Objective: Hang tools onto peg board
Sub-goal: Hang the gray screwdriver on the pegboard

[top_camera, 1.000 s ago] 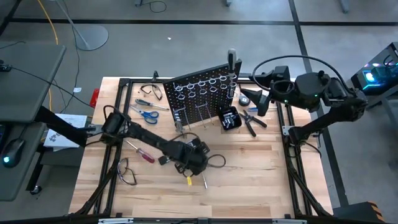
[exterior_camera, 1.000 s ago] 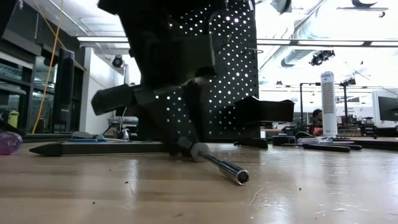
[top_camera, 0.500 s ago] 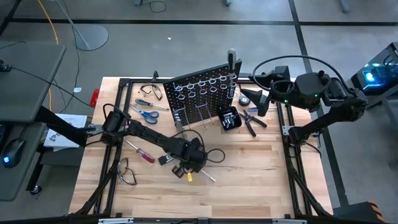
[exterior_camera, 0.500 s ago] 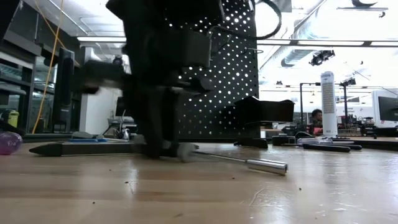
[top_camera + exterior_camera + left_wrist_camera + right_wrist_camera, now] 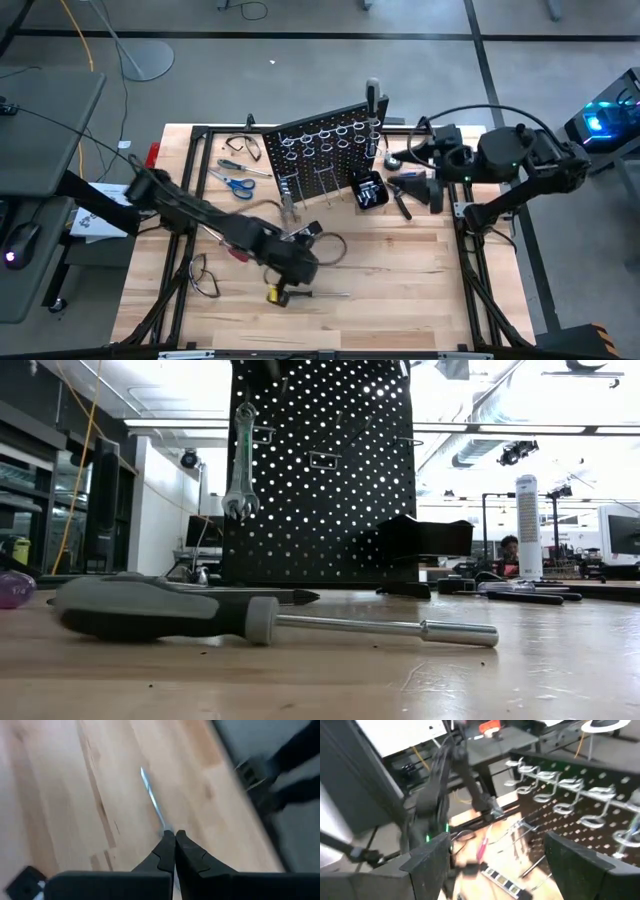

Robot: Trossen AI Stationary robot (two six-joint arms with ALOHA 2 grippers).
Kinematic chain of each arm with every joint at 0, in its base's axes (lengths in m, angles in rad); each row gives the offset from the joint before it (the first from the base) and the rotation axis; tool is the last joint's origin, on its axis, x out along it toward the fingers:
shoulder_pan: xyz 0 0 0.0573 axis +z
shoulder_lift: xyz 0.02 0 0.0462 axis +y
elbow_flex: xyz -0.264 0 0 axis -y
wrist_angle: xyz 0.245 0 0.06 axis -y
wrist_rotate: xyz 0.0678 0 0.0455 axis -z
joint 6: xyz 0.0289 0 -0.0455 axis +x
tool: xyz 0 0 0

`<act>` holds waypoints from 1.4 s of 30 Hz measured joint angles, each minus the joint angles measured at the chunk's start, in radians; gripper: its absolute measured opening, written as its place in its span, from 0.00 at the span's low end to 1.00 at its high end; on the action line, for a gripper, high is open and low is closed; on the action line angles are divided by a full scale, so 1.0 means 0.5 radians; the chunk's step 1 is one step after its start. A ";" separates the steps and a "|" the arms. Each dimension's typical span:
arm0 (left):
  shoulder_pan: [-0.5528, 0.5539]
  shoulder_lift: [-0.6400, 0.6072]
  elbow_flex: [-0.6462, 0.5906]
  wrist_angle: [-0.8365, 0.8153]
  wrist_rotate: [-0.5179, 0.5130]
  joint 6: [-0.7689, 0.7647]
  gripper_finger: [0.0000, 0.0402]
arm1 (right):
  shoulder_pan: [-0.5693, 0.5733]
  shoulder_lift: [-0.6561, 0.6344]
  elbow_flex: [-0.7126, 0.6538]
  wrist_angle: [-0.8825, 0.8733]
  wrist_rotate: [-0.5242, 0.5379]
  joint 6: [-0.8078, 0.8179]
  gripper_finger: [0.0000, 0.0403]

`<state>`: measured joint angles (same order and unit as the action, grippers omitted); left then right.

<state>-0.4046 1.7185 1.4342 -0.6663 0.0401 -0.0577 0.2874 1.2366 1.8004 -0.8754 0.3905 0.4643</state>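
Left gripper (image 5: 290,285) well above near table (image 5: 400,290), fingers (image 5: 165,851) pressed together; right gripper (image 5: 428,172) far right, fingers spread; low view alone shows wrench (image 5: 240,460) hanging on peg board (image 5: 330,480).

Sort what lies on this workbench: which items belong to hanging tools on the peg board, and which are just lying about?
Belongs to the job:
- peg board
- grey-handled screwdriver, lying on the table
- blue-handled scissors
- pliers
- wrench, already hanging on the board

Just lying about:
- safety glasses
- small black box
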 joint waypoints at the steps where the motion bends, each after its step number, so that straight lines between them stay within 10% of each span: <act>1: -0.007 -0.059 0.004 0.013 -0.019 -0.021 0.01 | 0.023 0.000 0.000 -0.021 0.004 0.006 0.76; 11: -0.186 0.198 0.000 -0.032 -0.029 -0.225 0.04 | 0.098 0.004 0.000 -0.146 0.166 0.036 0.76; 29: -0.262 0.720 0.002 -0.188 -0.172 -0.877 0.60 | 0.097 0.005 0.000 -0.423 0.228 0.058 0.76; 42: -0.180 0.779 0.019 -0.182 -0.116 -1.087 0.27 | 0.097 0.005 0.000 -0.506 0.261 0.058 0.76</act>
<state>-0.4944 2.1079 1.4435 -0.7571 -0.0181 -0.6014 0.3359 1.2388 1.8004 -1.1282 0.5213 0.4931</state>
